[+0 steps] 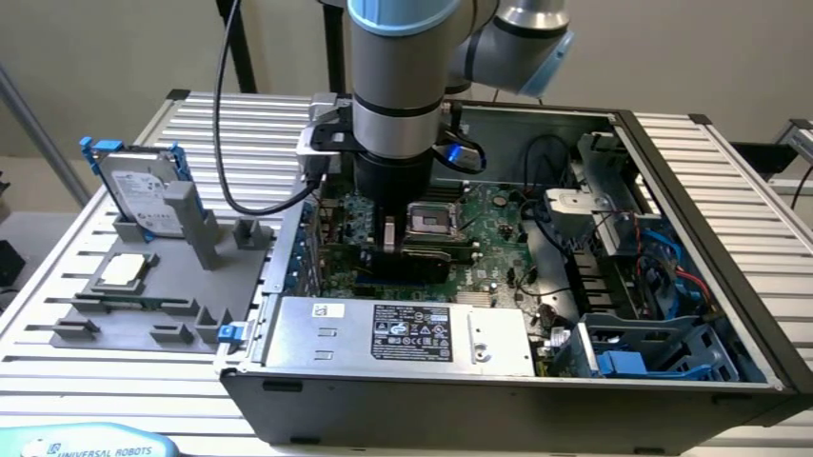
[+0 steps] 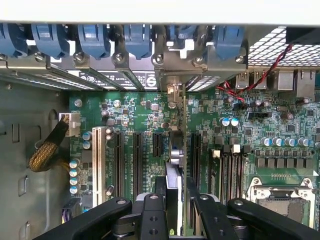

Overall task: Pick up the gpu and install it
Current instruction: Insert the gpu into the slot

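The gpu (image 2: pixel 176 150) stands edge-on between my fingers, a thin card running over the green motherboard (image 2: pixel 135 115) toward the case's rear slot openings. Its silver bracket end (image 2: pixel 172 92) sits against the rear wall. It lines up with the long black expansion slots (image 2: pixel 136 155); I cannot tell whether it is seated. My gripper (image 2: pixel 175 205) is shut on the card, one black finger (image 2: pixel 152 212) on each side. In the exterior view the gripper (image 1: pixel 404 238) reaches down into the open computer case (image 1: pixel 711 228), with the dark card (image 1: pixel 409 265) below it.
A grey fixture (image 1: pixel 190 324) at the exterior view's left holds a silver hard drive with blue rails (image 1: pixel 140 195) and a small square CPU chip (image 1: pixel 124 269). Inside the case are the power supply (image 1: pixel 406 333), the CPU socket (image 1: pixel 432 221), blue cables (image 1: pixel 661 276) and a braided cable (image 2: pixel 47 150).
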{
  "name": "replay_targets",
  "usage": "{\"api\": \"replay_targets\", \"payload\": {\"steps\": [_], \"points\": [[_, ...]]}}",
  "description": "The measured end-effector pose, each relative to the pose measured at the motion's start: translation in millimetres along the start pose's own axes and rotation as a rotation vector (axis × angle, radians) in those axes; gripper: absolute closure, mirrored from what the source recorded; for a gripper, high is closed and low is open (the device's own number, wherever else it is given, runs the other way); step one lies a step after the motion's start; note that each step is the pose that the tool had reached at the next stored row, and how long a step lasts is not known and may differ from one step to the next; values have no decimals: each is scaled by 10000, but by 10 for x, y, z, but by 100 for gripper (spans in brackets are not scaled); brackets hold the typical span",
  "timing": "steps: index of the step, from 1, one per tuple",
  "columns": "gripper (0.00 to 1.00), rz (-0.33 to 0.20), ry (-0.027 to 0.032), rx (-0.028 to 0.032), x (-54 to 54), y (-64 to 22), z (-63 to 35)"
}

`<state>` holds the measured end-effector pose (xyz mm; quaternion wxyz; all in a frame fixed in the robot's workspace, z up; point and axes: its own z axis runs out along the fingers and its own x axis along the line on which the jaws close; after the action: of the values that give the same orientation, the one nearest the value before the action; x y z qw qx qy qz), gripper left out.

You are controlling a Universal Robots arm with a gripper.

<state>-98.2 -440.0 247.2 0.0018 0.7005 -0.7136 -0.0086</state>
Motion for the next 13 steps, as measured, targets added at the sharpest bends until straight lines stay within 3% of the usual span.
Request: {"api": "replay_targets", "payload": {"steps": [8, 13], "points": [[73, -9, 17, 19, 2, 37, -1], [72, 4, -2, -10, 0, 46, -1]]}}
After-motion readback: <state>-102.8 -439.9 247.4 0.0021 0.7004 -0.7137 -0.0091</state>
